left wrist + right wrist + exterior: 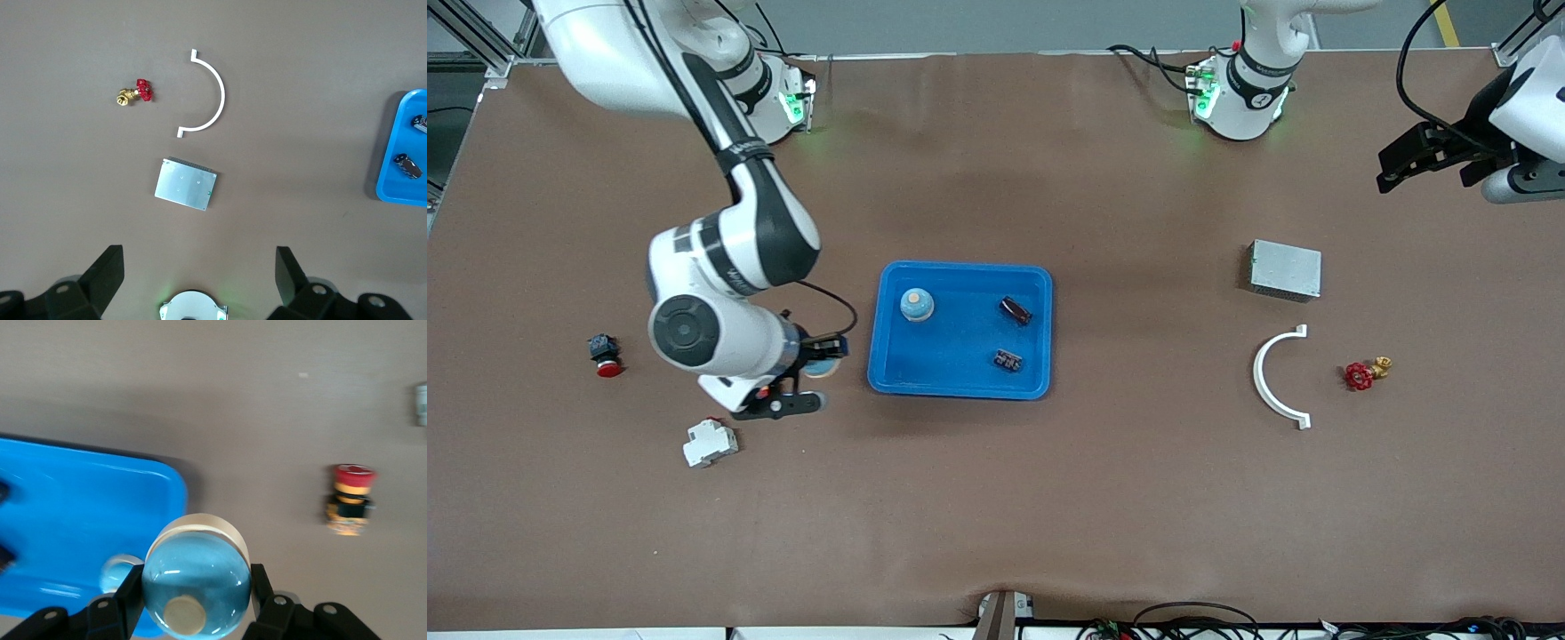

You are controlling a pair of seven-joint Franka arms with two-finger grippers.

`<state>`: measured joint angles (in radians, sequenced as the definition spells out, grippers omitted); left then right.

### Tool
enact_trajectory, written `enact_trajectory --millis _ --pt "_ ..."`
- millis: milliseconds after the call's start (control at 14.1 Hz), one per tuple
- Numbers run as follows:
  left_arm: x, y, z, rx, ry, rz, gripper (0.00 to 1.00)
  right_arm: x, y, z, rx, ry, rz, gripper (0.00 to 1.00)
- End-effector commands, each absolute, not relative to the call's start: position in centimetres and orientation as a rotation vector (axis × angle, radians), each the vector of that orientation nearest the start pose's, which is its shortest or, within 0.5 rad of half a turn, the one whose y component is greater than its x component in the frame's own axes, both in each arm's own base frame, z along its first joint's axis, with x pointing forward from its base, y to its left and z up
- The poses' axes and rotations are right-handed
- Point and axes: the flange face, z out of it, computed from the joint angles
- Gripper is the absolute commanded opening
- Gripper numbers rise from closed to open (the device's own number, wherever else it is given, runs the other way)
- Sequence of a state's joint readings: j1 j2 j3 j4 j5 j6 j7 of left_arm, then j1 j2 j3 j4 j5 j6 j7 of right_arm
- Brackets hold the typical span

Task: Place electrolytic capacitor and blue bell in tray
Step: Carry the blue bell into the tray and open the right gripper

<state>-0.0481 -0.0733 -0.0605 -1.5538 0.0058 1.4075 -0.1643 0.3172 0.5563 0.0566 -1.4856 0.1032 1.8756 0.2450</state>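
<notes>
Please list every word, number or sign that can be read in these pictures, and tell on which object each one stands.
No text can be read.
Grey box: no marking shows.
Breaker: any print is too small to read.
Push button: blurred, no label readable.
Tray and the bell in the right gripper: no print.

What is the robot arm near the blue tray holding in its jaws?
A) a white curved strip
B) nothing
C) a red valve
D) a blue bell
D: the right wrist view shows the right gripper shut on a blue bell, beside the tray.
</notes>
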Motion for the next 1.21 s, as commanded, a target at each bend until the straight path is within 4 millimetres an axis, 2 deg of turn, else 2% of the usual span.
enact_trajectory --millis 0,213,425,638,851,1134 --pt "50.3 -5.3 66.4 -3.136 -0.076 0.097 1.0 63.0 28.6 31.5 -3.043 -0.052 0.302 0.0" --pt "50.2 -5.3 66.1 -3.135 -0.076 0.109 1.0 62.1 31.7 29.0 -3.046 -0.078 0.288 0.01" --pt "50.2 -5.3 66.2 -3.135 -0.073 0.106 1.0 61.4 32.3 27.3 -3.054 -0.079 0.322 0.03" --pt "50.2 -5.3 66.2 -3.136 -0.073 0.104 1.0 59.8 33.2 25.4 -3.065 -0.108 0.371 0.03" --pt "50.2 -5.4 66.2 -3.137 -0.073 0.104 1.0 58.7 34.0 23.9 -3.065 -0.125 0.349 0.03" --pt "50.2 -5.4 66.2 -3.137 -0.073 0.104 1.0 58.0 34.0 22.4 -3.064 -0.124 0.312 0.03"
